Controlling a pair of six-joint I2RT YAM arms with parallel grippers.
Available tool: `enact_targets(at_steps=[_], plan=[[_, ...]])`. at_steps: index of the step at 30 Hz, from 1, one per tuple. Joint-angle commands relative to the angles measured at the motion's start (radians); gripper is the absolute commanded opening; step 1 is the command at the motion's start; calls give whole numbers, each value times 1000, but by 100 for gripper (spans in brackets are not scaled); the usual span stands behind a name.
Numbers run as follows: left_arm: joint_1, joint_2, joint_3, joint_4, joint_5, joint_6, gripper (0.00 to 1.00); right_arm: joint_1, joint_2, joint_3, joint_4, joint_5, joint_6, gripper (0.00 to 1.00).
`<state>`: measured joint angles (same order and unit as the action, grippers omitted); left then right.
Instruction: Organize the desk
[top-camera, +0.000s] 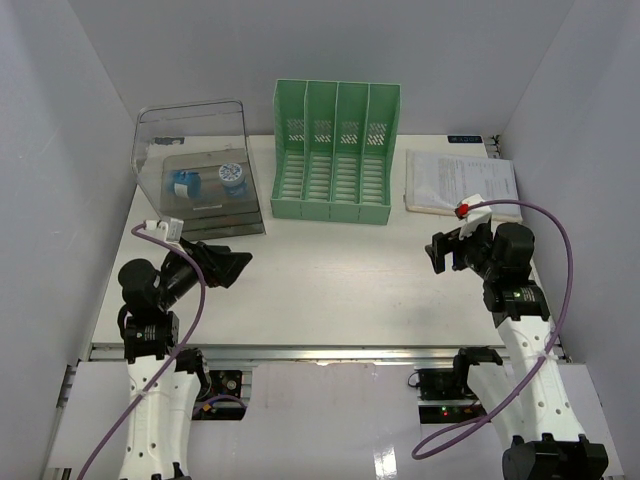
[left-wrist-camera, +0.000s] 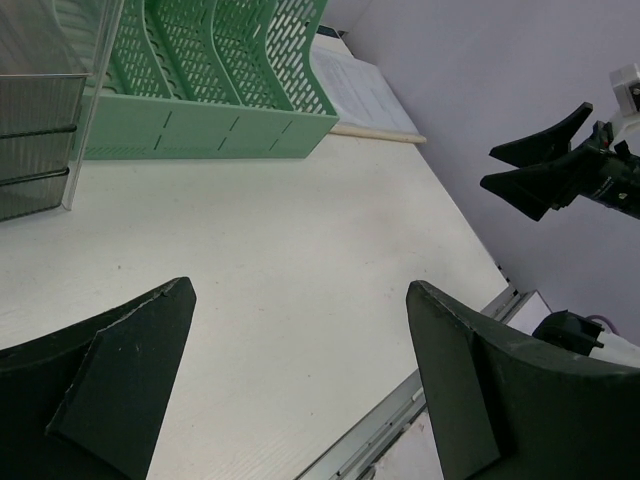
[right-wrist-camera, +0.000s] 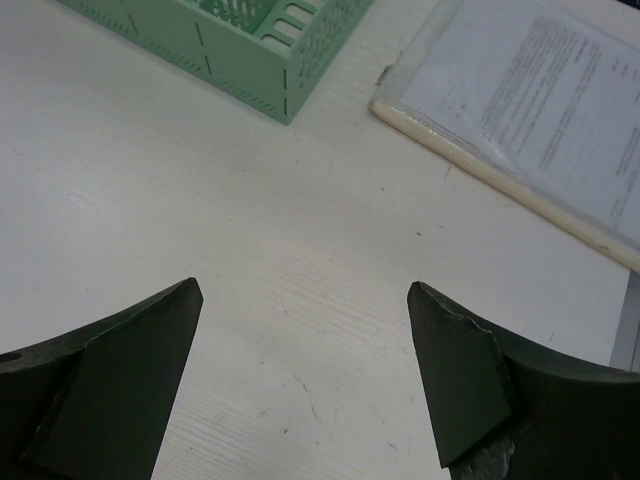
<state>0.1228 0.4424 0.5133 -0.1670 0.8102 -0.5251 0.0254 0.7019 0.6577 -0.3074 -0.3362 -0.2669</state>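
- My left claw (left-wrist-camera: 300, 288) stood wide open and empty at lower left, over the large flat white bench (top-camera: 330, 270).
- My right claw (right-wrist-camera: 305, 288) stood wide open and empty at centre right.

printed sheet (right-wrist-camera: 545, 95), text too small to read

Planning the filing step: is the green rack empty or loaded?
Empty. All four slots of the green rack show bare perforated floors from above.

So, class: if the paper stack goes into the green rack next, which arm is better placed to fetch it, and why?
Right, probably. The right pincer hangs open near the paper stack, which shows in its wrist view; the left pincer, also open, sits across the desk by the clear box.
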Motion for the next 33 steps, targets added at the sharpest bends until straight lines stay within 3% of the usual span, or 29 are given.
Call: enact_targets(at_steps=[1,7,10,13,16,22,26,28,33], plan=[[-13,-16,9,-16,27,43,98,-4,-14,-48,9,118,75,90],[-25,-12,10,-16,35,45,98,-4,-39,-83,41,132,82,90],[-29,-8,8,-16,37,43,98,-4,-48,-90,37,89,10,90],[-32,-6,5,-15,42,40,98,-5,-31,-92,-23,-133,-294,90],[-38,2,2,-16,46,36,98,-2,47,-66,-59,-199,-579,90],[-39,7,1,-19,46,25,98,-2,397,37,-58,-173,-1215,91],[-40,4,2,-26,41,27,98,-4,684,239,-102,-177,-1244,96],[-42,4,4,-30,29,27,98,-4,891,457,-146,-159,-1229,99],[-42,2,4,-32,6,27,98,-5,1149,692,-144,-72,-1190,90]])
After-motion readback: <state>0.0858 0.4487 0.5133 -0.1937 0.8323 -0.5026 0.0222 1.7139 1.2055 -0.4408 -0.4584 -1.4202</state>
